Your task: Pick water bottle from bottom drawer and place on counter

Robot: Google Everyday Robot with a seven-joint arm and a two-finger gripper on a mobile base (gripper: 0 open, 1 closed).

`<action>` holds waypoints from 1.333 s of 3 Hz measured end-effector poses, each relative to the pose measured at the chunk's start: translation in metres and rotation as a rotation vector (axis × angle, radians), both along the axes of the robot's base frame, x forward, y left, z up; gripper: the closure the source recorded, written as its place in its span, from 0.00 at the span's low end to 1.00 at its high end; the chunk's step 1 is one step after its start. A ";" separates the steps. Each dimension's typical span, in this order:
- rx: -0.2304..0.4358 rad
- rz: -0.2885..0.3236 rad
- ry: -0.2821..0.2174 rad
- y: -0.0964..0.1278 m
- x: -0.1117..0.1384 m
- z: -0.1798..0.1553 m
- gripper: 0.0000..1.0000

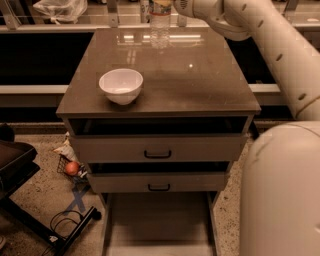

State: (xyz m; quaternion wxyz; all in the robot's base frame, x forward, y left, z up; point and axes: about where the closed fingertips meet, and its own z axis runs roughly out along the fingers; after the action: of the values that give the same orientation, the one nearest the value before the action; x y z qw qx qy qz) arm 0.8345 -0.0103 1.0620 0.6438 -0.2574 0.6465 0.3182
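Note:
The water bottle [160,31] is clear and ribbed and is held upright in the air over the far edge of the counter [200,85]; its cap is cut off by the top of the camera view. My gripper [168,3] is at the bottle's top, mostly out of frame, at the end of the white arm [260,35] that comes in from the right. The bottom drawer [157,220] is pulled out at the bottom of the view, and its floor is bare.
A white bowl [121,86] sits on the counter's front left. Two upper drawers with black handles [157,154] are slightly open. My robot body [282,195] fills the lower right. Cables, an orange ball [72,168] and a black stand lie on the floor at left.

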 end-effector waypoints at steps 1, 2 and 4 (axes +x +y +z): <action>0.014 -0.023 0.013 -0.006 0.025 -0.030 1.00; 0.016 -0.050 0.022 -0.015 0.040 -0.054 1.00; 0.007 -0.061 0.001 -0.021 0.049 -0.085 1.00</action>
State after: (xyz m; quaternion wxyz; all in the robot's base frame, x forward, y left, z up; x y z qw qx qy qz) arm 0.8833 -0.0317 0.9768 0.6539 -0.2352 0.6531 0.3010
